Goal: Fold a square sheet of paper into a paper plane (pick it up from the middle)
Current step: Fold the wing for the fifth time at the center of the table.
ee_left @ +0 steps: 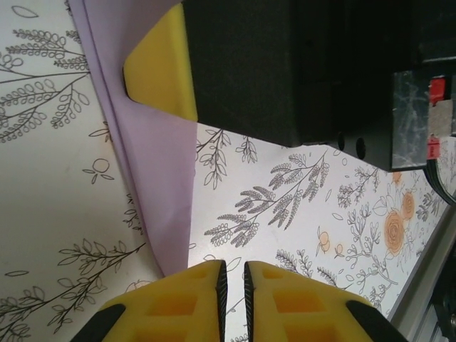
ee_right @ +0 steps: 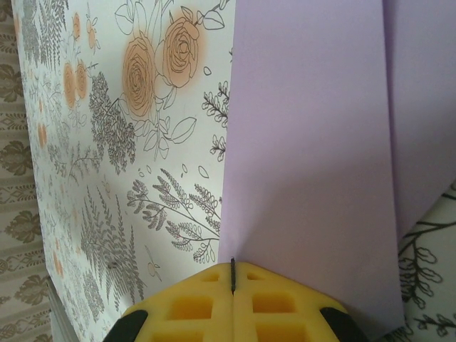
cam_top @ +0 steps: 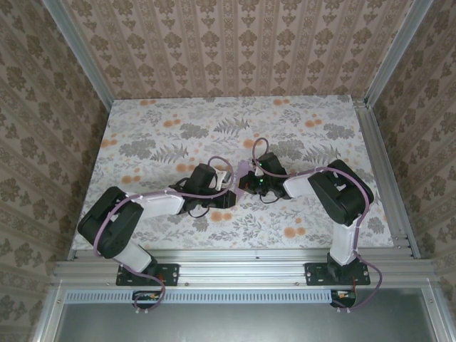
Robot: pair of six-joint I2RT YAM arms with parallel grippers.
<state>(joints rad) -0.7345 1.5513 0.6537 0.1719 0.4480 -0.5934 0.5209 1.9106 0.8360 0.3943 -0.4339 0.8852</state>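
Observation:
The square sheet of paper [ee_right: 313, 142], lavender and folded into a long strip with a crease down its right side, runs up from my right gripper [ee_right: 233, 265], which is shut on its lower left edge. From above, a bit of the paper [cam_top: 243, 171] shows between the two wrists at the table's middle. My left gripper [ee_left: 233, 271] hovers just beside the paper [ee_left: 153, 164], its jaws a narrow gap apart with only tablecloth showing between them. A yellow finger [ee_left: 160, 71] of the right gripper [cam_top: 248, 183] lies against the paper opposite the left gripper [cam_top: 229, 191].
The floral tablecloth [cam_top: 178, 135] covers the table, with free room left, right and behind the arms. Patterned walls and aluminium rails [cam_top: 385, 178] enclose it. The right arm's black body [ee_left: 299, 64] is close beside the left gripper.

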